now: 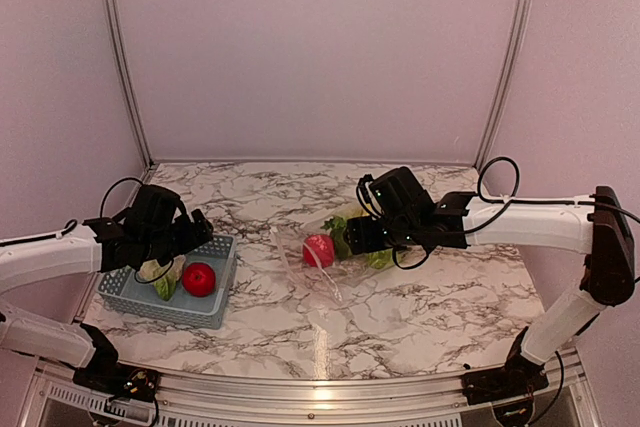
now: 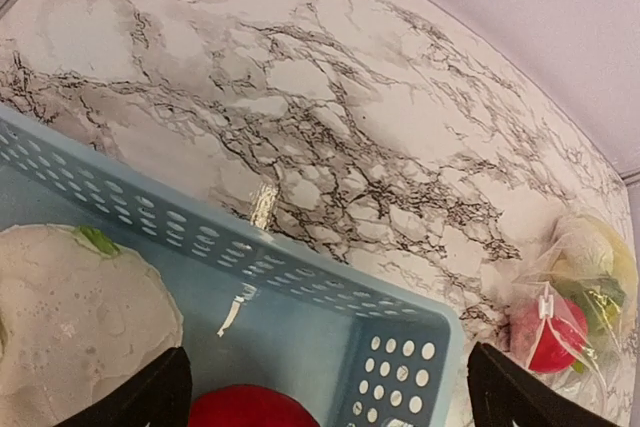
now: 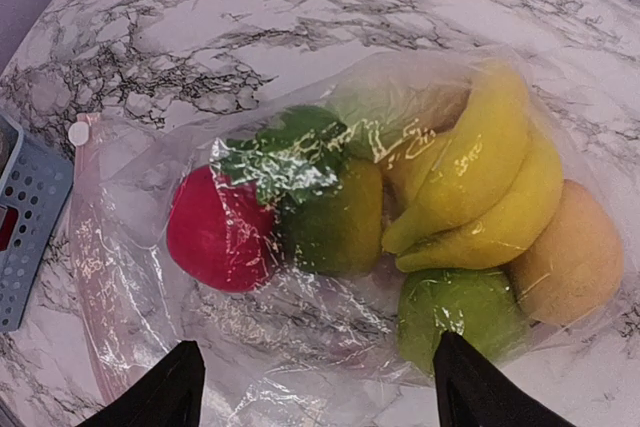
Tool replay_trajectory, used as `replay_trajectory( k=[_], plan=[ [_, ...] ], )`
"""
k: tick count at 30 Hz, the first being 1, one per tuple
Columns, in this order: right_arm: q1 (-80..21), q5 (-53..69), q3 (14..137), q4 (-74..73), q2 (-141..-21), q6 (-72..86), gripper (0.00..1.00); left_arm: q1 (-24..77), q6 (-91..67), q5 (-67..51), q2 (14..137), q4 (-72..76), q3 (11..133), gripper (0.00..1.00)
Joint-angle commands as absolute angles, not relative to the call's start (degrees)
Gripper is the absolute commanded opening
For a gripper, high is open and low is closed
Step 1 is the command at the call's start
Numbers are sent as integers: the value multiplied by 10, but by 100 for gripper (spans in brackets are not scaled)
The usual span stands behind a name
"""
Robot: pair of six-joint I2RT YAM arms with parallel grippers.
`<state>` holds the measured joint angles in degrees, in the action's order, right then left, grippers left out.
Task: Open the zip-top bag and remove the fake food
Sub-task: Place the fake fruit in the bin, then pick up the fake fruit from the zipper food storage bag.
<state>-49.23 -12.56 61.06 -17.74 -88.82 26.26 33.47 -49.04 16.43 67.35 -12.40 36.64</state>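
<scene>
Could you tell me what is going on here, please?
Two robot arms are emptying a bag of toy food into a basket. The left claw hangs open over the basket, where a cabbage and an apple already lie. The right claw is open above the bag on the table. A second apple, bananas, a pear and an orange are inside the bag.

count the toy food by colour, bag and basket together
Red round toy fruits: 2
Green toy fruits: 2
Yellow toy banana bunch: 1
Orange round toy fruit: 1
Pale toy cabbage in the blue basket: 1
Total: 7
</scene>
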Motion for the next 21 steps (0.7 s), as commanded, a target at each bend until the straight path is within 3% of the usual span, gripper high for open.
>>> replay_trajectory(
  k=[1,11,21],
  plan=[
    [-494,-131,631,-189,-877,254,76,342,-461,138,645,-153,407,99],
    [-496,-113,683,-186,-916,242,72,479,-490,90,757,-80,471,99],
    [-496,-93,735,-181,-968,235,63,540,-512,40,901,-6,536,94]
  ],
)
